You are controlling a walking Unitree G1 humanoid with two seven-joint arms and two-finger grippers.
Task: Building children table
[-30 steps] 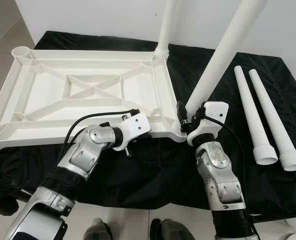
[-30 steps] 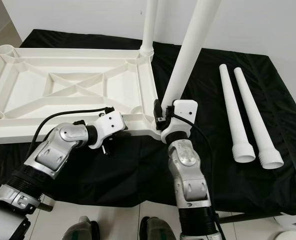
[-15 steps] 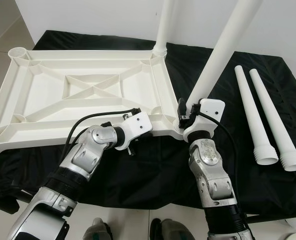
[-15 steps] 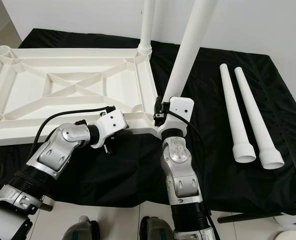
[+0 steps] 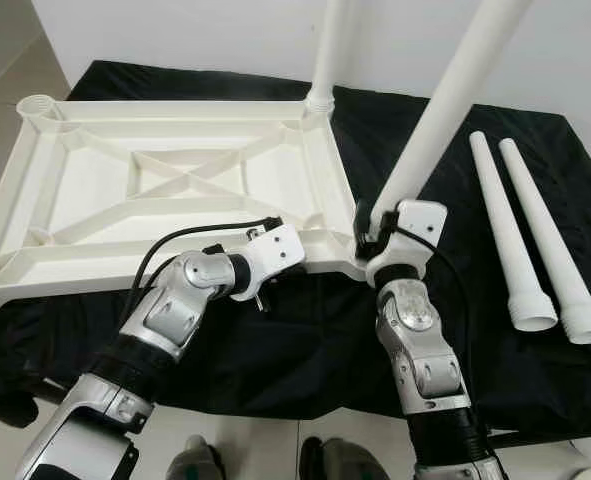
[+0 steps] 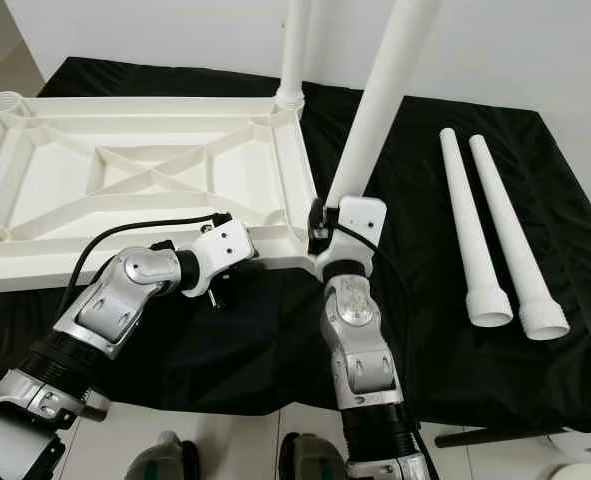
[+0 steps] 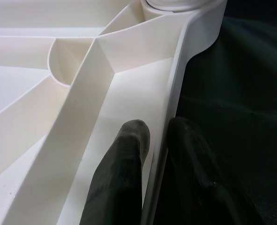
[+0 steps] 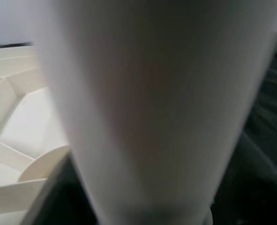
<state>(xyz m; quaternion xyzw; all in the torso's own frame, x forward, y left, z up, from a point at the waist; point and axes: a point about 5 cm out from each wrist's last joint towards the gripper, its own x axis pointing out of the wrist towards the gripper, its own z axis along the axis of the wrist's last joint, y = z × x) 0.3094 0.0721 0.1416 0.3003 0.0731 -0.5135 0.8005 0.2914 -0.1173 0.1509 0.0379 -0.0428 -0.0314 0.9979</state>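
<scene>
the tabletop (image 5: 175, 180) lay upside down on a black cloth (image 5: 305, 330), its ribbed underside facing up with a crossed brace in the middle. a leg (image 5: 330, 50) stood upright in the tabletop's far right corner socket. a second leg (image 5: 445, 110) rose from the near right corner socket, tilted away from the tabletop toward the right. the far left socket (image 5: 37, 103) was open, with no leg in it.

the right gripper (image 5: 368, 228) sat at the near right corner of the tabletop, against the base of the tilted leg. in the right wrist view that leg (image 8: 152, 112) was a blurred white column very close to the camera; whether the fingers were apart or clamped on it could not be told.

the left gripper (image 7: 157, 154) was at the tabletop's near rim (image 7: 175, 93), just left of the near right corner. its fingers (image 7: 124, 173) were pinched together on the rim wall, one inside the tabletop and one outside over the cloth.

two loose legs (image 5: 530, 230) lay side by side on the cloth, well to the right of the tabletop, their wide threaded ends toward the robot. beyond the cloth's near edge was pale floor (image 5: 245, 440).
</scene>
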